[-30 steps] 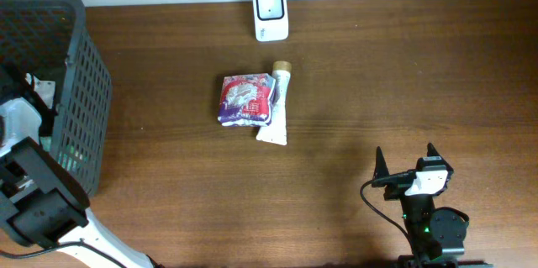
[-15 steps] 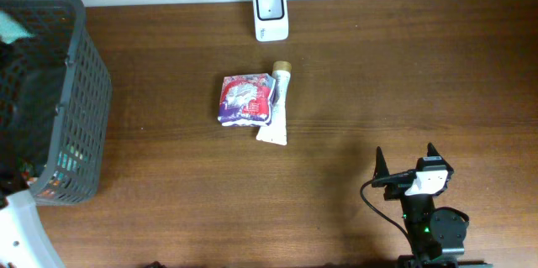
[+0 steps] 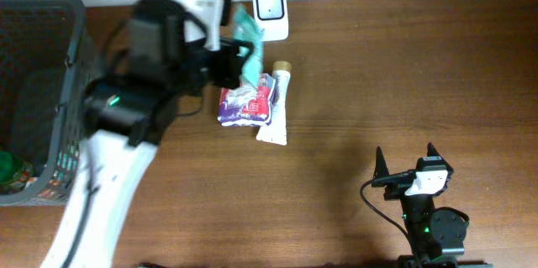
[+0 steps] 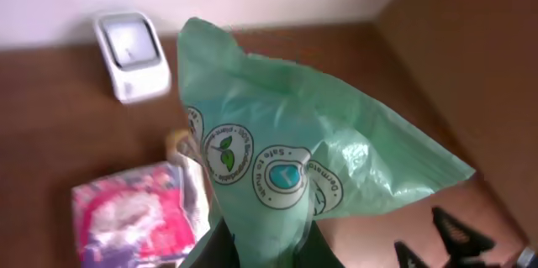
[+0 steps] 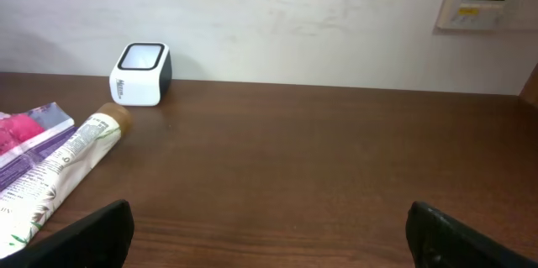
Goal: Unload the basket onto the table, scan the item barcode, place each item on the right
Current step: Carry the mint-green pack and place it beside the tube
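My left gripper (image 3: 239, 58) is shut on a green plastic packet (image 3: 248, 37) printed with round labels, held in the air just left of the white barcode scanner (image 3: 271, 13). In the left wrist view the green packet (image 4: 286, 159) fills the middle, pinched at its lower end by my left gripper (image 4: 265, 239), with the scanner (image 4: 130, 54) at the upper left. No barcode shows on the packet. My right gripper (image 3: 405, 163) rests open near the front right; its fingers (image 5: 471, 234) have only bare table between them.
A pink snack packet (image 3: 245, 100) and a white tube (image 3: 276, 104) lie side by side below the scanner. A dark mesh basket (image 3: 50, 91) stands at the left edge with items inside. A wall runs behind the table.
The left arm came up out of the basket and swung right across the table, carrying the green packet to beside the scanner. The right arm has not moved.
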{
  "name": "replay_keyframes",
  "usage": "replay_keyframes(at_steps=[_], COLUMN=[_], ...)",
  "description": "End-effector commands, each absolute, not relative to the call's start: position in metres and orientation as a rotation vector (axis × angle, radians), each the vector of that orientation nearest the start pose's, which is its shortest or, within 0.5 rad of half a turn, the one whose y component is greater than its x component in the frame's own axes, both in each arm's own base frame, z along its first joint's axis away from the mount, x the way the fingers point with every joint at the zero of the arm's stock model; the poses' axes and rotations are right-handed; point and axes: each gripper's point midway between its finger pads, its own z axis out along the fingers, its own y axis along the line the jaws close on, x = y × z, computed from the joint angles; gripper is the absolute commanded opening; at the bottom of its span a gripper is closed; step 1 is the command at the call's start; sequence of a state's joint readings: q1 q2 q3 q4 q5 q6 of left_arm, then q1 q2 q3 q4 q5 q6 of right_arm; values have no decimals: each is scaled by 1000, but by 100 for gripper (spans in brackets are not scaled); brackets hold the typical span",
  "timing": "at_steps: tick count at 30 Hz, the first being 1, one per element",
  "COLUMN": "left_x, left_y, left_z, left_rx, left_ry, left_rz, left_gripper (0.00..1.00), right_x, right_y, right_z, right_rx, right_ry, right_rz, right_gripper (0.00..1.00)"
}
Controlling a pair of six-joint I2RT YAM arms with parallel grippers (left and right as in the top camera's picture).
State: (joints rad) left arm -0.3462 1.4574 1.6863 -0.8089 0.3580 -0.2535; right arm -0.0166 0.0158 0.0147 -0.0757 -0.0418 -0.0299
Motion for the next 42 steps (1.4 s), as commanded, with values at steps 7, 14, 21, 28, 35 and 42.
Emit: replay_keyframes(at_steps=[7,14,21,28,35,42], left_x=[403,404,409,429,440,445], left_y=[-242,-243,-235,-170,-200,-204], left_z=[201,145,93,85,90,70], left_rx=[376,359,224,77,130,210], left_ry=[2579,2728,2862,2805,2762,2774], left_rz=[-594,-560,-464,73,-135,-131], left_gripper=[0,0,0,0,0,2], right_x=[246,246,246,246,246,246], right_y=[6,6,6,6,6,6], right_z=[155,155,155,155,155,155], right_rx=[-52,-52,-52,-52,-52,-52], right_ry=[1651,1651,1651,1651,1651,1651], right_rz=[9,9,9,9,9,9], right_gripper=[99,99,99,99,99,99])
